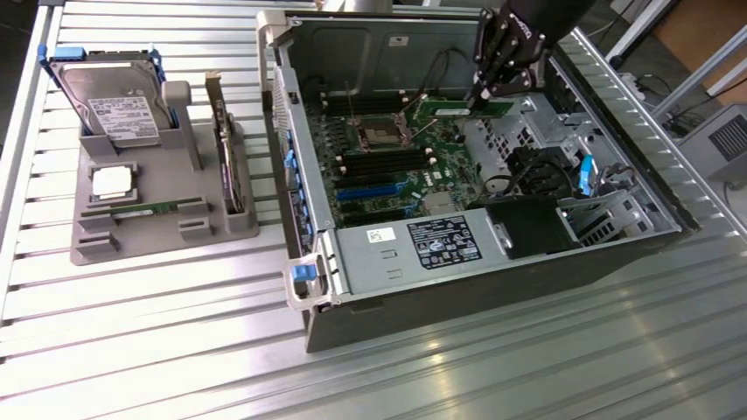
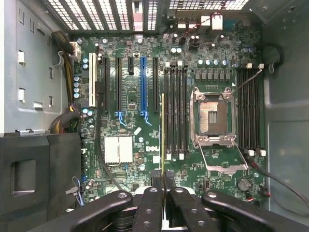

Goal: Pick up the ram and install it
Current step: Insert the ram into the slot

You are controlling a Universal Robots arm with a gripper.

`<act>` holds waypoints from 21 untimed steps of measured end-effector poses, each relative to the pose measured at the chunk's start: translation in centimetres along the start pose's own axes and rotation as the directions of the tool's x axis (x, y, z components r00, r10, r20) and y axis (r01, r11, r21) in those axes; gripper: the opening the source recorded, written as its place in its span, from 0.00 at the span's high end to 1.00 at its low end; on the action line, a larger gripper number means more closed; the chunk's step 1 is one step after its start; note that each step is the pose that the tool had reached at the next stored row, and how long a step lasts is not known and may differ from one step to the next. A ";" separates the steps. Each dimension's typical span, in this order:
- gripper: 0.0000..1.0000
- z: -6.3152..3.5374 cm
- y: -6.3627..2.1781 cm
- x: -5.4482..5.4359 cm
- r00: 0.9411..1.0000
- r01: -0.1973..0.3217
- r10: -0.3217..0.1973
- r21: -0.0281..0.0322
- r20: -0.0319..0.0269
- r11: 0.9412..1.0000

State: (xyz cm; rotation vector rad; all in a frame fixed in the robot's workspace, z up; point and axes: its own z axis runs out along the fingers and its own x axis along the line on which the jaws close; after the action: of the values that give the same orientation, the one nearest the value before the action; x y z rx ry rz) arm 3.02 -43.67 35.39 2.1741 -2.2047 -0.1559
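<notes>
Right now your gripper point(image 1: 498, 96) is clenched on the ram point(image 1: 464, 109), pinching the green stick near its middle so that it reaches out on both sides of the fingers over the motherboard point(image 1: 403, 171), inside the open computer case point(image 1: 491, 302). In the wrist view you look straight down between the black fingers point(image 2: 150, 205) of the gripper point(image 2: 162, 182) and see the ram point(image 2: 162, 125) edge-on, a thin line running away from the fingertips. That line is the relation that matters: the stick's long axis lies parallel to the black DIMM slots point(image 2: 177, 113) and not across them. It sits just beside the outermost slot of that bank, on the side away from the CPU socket point(image 2: 212, 118), rather than squarely over any one slot. You cannot tell from either view whether its lower edge touches the board or hangs just above it, but it is not seated: the stick stands off to the side of the slots, and in the exterior view it shows well up among the cables. The grey holder point(image 1: 87, 245) with the hard drive point(image 1: 111, 105) stands well apart, outside the case towards the exterior view's left.
</notes>
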 end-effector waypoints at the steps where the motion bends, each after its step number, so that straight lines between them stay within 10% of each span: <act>1: 0.88 0.05 0.00 0.0 1.000 0.000 0.000 0.000 0.000 1.000; 21: 0.88 1.54 -0.04 0.2 1.000 0.000 0.000 0.000 0.000 1.000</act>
State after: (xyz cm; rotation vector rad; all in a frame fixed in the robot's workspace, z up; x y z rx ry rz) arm 2.90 -43.79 33.86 2.1741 -2.2048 -0.1560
